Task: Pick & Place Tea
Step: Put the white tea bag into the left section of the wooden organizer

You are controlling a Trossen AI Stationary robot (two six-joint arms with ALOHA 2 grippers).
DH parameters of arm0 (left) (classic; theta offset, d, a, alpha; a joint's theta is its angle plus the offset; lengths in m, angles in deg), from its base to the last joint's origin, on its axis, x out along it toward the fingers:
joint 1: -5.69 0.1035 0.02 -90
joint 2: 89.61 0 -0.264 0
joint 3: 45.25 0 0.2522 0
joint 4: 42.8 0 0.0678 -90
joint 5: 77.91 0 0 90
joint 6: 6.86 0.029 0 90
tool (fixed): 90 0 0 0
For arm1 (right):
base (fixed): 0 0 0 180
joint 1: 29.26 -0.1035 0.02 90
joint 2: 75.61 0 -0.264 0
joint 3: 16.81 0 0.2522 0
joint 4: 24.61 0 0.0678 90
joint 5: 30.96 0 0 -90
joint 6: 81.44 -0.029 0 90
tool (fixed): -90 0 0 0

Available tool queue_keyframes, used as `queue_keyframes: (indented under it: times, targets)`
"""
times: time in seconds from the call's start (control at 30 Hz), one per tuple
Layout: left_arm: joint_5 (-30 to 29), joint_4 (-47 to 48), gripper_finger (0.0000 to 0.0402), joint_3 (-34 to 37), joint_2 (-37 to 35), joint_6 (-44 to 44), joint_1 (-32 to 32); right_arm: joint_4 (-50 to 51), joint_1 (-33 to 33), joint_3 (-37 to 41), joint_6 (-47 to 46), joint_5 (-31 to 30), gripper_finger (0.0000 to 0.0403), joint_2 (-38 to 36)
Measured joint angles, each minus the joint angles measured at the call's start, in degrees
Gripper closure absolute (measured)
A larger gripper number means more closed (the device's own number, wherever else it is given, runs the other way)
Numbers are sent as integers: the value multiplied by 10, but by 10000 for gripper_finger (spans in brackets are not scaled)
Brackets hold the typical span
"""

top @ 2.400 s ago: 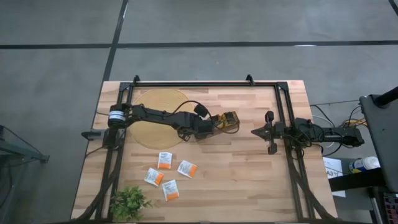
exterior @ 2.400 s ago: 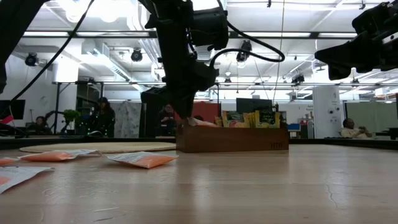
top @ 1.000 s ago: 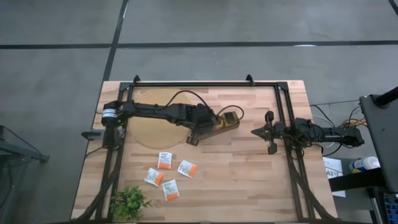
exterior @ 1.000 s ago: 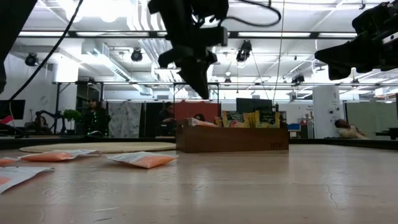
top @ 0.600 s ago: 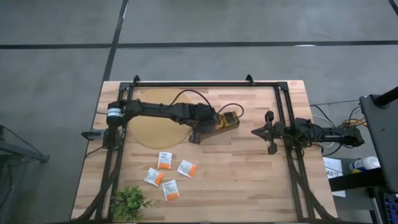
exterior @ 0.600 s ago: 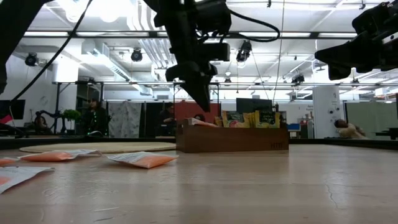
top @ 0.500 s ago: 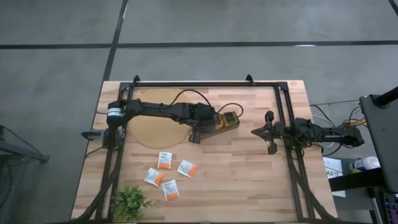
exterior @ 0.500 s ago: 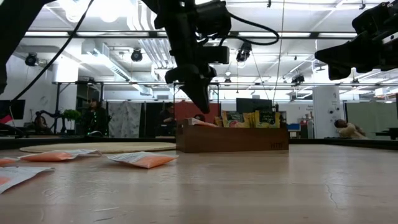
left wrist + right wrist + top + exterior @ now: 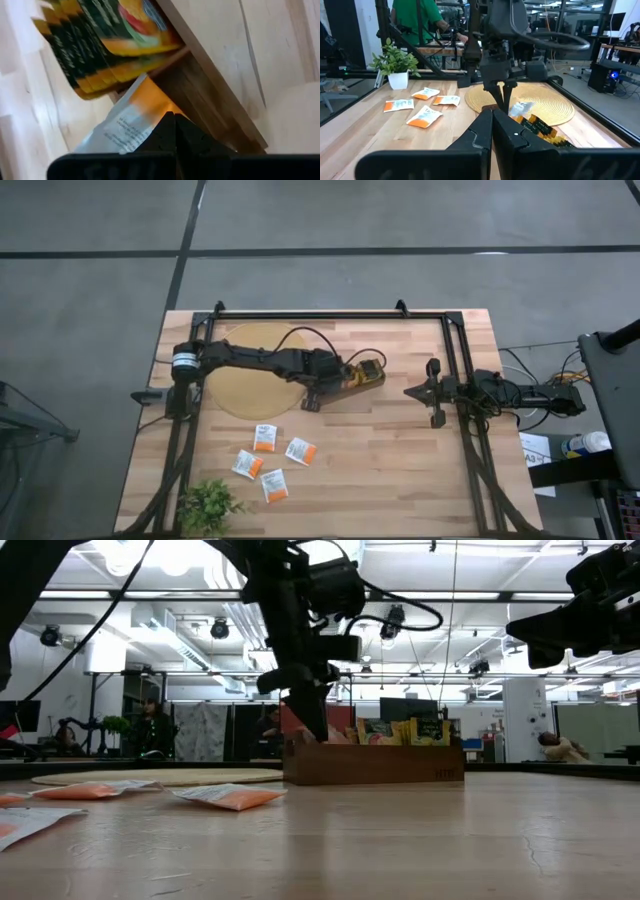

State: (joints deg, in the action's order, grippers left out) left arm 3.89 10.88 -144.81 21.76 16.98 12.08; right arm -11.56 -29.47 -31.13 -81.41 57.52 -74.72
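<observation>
A brown wooden tray (image 9: 364, 376) stands mid-table with green-and-yellow tea sachets (image 9: 95, 45) upright in it. At the tray's left end a white sachet with an orange patch (image 9: 131, 117) leans slanted. My left gripper (image 9: 171, 116) is shut and points steeply down, its tips at that sachet's orange end. It also shows above the tray's end in the low view (image 9: 319, 733) and the right wrist view (image 9: 502, 102). Several white-and-orange sachets (image 9: 272, 460) lie flat near the front left. My right gripper (image 9: 412, 392) waits shut at the right, pointing level. My left gripper has its shut fingertips (image 9: 170, 120) right at the orange end (image 9: 150, 100) of the leaning white sachet, coming from above at a slant. Whether the tips touch the sachet, I cannot tell, since the fingers cover that spot.
A round woven mat (image 9: 250, 370) lies at the back left under my left arm. A small green plant (image 9: 208, 505) stands at the front left corner. Black frame rails (image 9: 330, 314) run along the table's far, left and right sides. People show in the room beyond.
My left gripper has shut and turned at the tray's left end, still pointing steeply down.
</observation>
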Motion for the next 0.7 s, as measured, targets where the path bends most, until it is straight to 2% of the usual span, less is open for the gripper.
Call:
queue_keyframes:
  times: [0.3, 0.7]
  targets:
    - [6, 12, 401, 18, 0, -3, 0, 0, 0, 0, 0, 0, 394, 0]
    - [7, 5, 401, -9, 0, -35, 3, 0, 0, 0, 0, 0, 394, 0]
